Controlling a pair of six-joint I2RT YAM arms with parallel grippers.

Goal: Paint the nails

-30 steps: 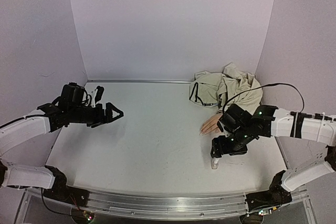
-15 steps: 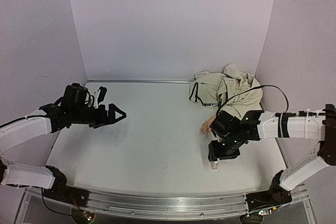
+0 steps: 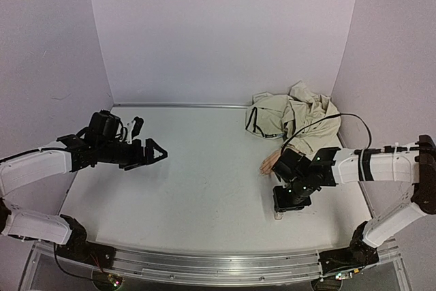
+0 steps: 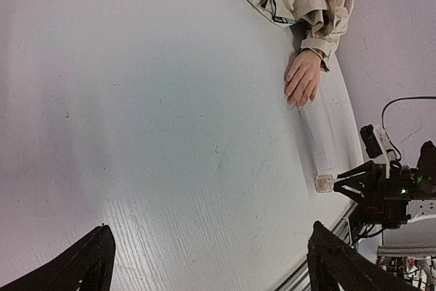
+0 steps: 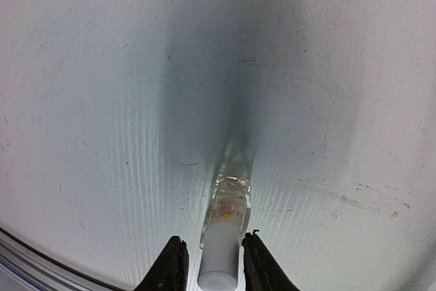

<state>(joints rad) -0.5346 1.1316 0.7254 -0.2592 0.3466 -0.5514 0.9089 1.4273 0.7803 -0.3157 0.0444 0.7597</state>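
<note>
Bottle pickup: the right gripper stands with jaws narrowly astride the white cap, contact indiscernible, the left gripper spread wide; next likely a firm pinch and lift, toward the nails on the mannequin hand lying flat just beyond.

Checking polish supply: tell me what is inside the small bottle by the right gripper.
The clear bottle shows a faint pinkish-orange tint inside. Its white cap covers the neck; any brush there is hidden.

Matt table — scuffed, cloth jacket, glossy clr bottle
</note>
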